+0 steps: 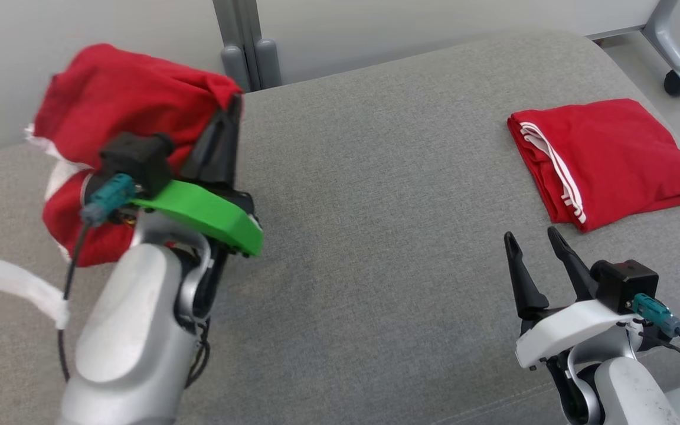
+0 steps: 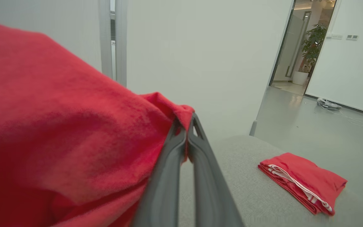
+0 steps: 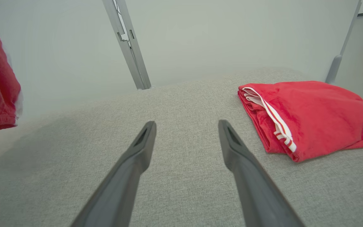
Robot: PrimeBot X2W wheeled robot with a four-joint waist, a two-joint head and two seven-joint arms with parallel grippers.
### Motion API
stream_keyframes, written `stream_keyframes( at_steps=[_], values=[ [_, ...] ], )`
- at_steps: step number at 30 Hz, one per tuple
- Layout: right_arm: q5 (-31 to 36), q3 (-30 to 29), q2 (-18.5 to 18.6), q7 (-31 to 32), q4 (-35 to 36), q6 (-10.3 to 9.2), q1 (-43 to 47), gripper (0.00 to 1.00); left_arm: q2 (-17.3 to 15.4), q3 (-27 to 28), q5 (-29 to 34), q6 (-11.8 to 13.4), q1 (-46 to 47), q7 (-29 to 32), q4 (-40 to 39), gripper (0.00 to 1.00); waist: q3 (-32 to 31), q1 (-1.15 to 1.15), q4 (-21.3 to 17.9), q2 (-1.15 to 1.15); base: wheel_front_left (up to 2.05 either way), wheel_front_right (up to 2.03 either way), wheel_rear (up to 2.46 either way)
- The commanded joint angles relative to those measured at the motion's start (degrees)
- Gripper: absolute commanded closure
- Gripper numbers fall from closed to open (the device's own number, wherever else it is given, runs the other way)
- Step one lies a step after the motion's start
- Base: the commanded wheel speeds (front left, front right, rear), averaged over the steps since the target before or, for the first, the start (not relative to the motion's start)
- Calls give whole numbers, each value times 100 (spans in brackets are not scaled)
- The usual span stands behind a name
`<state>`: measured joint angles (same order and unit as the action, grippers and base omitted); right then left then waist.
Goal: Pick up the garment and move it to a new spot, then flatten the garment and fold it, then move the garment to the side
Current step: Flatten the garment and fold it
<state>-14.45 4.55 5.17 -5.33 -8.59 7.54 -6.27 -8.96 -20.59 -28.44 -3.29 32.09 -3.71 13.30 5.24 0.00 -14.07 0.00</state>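
Bare grey fabric cushion (image 1: 375, 236) spreads wide between the grippers, with a folded red white-striped garment (image 1: 611, 156) near its right edge. The crumpled red garment with white trim (image 1: 121, 100) hangs bunched above the cushion's left end, long axis roughly vertical, its top corner pinched in the closed jaws of the left gripper (image 2: 190, 123); the right gripper (image 1: 533, 237) has its jaws wide apart and empty

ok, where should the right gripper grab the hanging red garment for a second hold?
Probably the loose bottom hem of the garment, approached from the robot's right. The left gripper pinches a top corner, so the cloth hangs bunched; the open right gripper is free.
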Motion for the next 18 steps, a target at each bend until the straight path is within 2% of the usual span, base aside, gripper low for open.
stream_keyframes(
  at_steps=[1, 6, 7, 8, 9, 10, 14, 18],
  values=[
    [-17, 11, -4, -31, 11, -11, -28, 0, 75, -185, 60, -78, -10, 78, 163, 100, 48, 0, -46, 0, 0, 0, 0],
    [-68, 42, -29, -85, -51, -10, -112, 0, 390, -1158, 184, -311, -193, 238, 1070, 100, 160, 0, -157, 0, 0, 0, 0],
    [-71, 44, -29, -87, -65, -11, -124, 0, 428, -1303, 148, -336, -199, 244, 1210, 94, 176, 0, -173, 0, 0, 0, 0],
    [-72, 31, -29, -98, -77, -11, -127, 0, 475, -1450, 70, -362, -216, 229, 1352, 67, 193, 0, -185, 0, 0, 0, 0],
    [-67, 18, -31, -105, -87, -10, -126, 0, 508, -1559, -2, -372, -229, 205, 1436, 54, 200, 0, -189, 0, 0, 0, 0],
    [-68, 5, -30, -119, -94, -11, -124, 0, 541, -1670, -92, -384, -226, 166, 1504, 0, 210, 0, -187, 0, 0, 0, 0],
    [-30, -104, -19, -147, -89, -11, -76, 0, 575, -1782, -543, -415, -111, -76, 1533, 0, 238, 0, -92, 0, 0, 0, 0],
    [7, -161, -19, -114, -74, -10, -10, 0, 589, -1734, -987, -417, -45, -300, 1231, 0, 221, 0, 104, 0, 0, 0, 0]
  ],
)
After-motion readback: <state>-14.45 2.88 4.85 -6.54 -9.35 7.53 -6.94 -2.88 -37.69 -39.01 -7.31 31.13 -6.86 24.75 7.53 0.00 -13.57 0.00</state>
